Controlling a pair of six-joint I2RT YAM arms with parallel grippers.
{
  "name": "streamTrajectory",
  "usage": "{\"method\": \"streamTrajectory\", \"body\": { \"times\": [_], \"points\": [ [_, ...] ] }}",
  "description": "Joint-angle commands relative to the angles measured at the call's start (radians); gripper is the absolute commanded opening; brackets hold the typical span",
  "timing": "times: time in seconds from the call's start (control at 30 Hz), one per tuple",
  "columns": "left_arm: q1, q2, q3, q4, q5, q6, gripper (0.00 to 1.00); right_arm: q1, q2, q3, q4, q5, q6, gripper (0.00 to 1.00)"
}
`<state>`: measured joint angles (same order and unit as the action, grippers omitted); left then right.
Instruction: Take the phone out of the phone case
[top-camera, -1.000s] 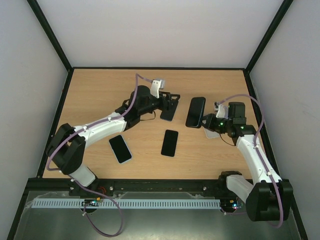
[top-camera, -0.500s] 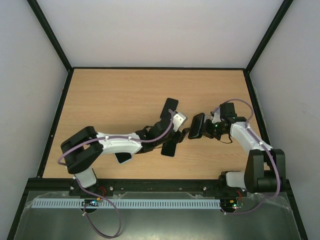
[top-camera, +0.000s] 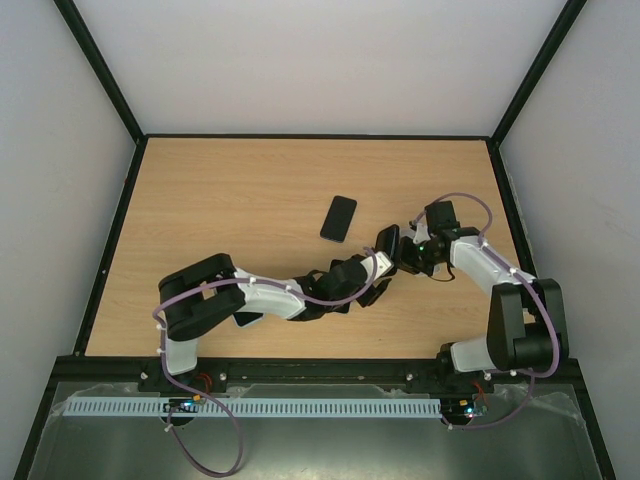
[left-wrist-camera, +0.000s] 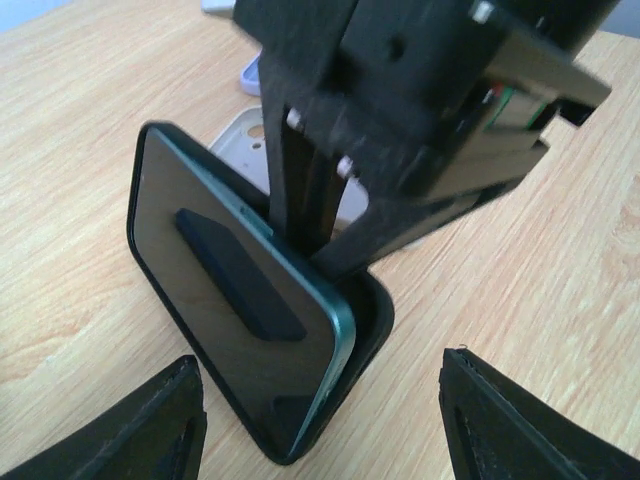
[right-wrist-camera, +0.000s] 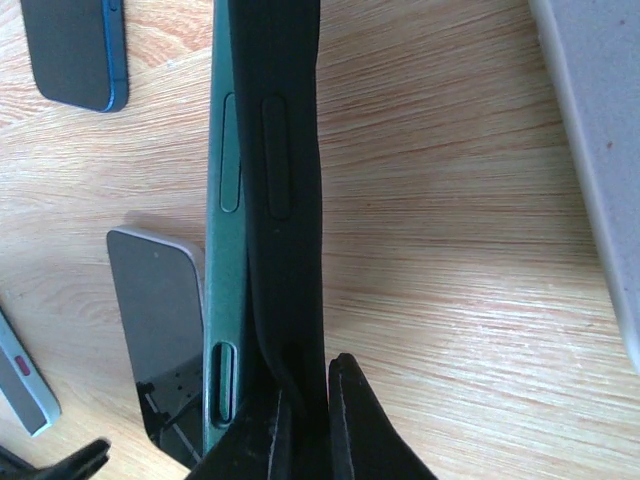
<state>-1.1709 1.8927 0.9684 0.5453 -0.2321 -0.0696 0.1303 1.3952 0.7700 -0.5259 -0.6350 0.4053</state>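
The phone, teal-edged with a dark screen, is held on its edge above the table inside a black phone case. In the right wrist view the teal phone sits left of the black case, whose wall bends away from it near the fingers. My right gripper is shut on that case wall. My left gripper is open, with one finger on each side of the phone's lower corner and not touching it. From above, the left gripper and right gripper meet at the cased phone.
A dark phone lies flat at mid-table behind the grippers. A blue-edged phone and a grey-screened phone lie left of the cased phone. A white empty case lies to its right. The left arm stretches low across the near table.
The left arm left the dark phone at mid-table and swung right and nearer to the cased phone. The right gripper brought the cased phone left, still above the table.
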Motion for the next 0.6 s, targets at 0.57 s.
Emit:
{"method": "streamTrajectory", "body": {
  "times": [0.57],
  "points": [
    [-0.015, 0.151, 0.133, -0.069, -0.215, 0.125, 0.61, 0.01, 0.038, 0.03, 0.021, 0.034, -0.031, 0.02]
  ]
}}
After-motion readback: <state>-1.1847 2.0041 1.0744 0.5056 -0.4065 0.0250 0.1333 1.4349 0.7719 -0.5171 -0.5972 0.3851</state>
